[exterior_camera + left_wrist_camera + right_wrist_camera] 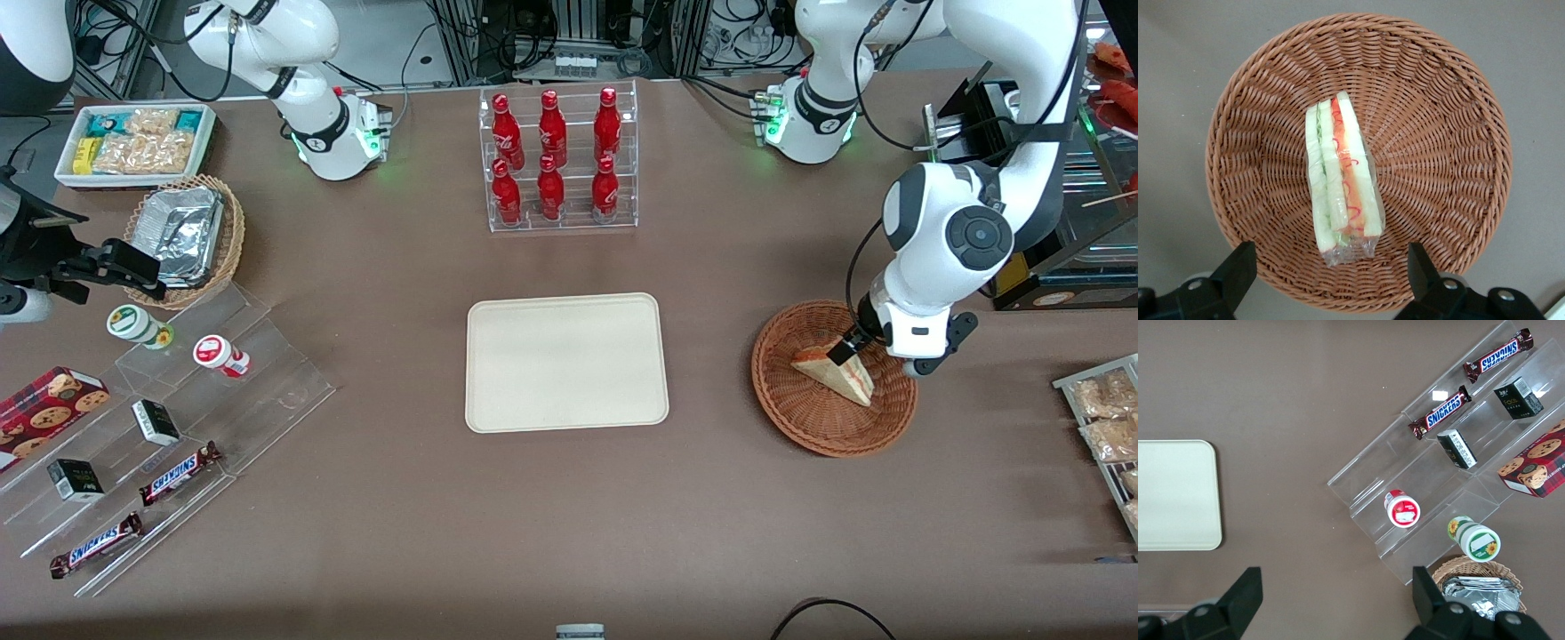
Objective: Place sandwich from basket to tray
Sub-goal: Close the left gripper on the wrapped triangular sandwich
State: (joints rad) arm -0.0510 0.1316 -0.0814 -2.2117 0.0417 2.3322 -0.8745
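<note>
Brown tabletop (569, 524), wide bare stretch between tray and basket and along the side nearest the front cam. Tray (566, 362) flat mid-table, cream-white, low rim, rounded corners, nothing on it. A clear rack of red bottles (556, 158) stands farther from the front cam than the tray, well apart from its edge. Toward the parked arm's end: stepped acrylic shelf w/ Snickers bars (179, 472), small boxes, two cups; tan wicker basket w/ foil trays (185, 233).

Basket (782, 391) toward the working arm's end, round, reddish-brown wicker, sits clear of the tray w/ bare table between them. Bagged snacks (1102, 413) near the table edge beside it, not touching.

Sandwich (1341, 180) lies in the basket bowl, about centre, wrapped in clear film, filling edge up: green, white, orange-red layers. Gripper (845, 351) is well above the basket, above the sandwich. Fingers (1238, 267) spread wide apart, not gripping; in the wrist cam the sandwich's near end sits between the two tips, w/ gaps on both sides. The tips don't touch the wrap.
</note>
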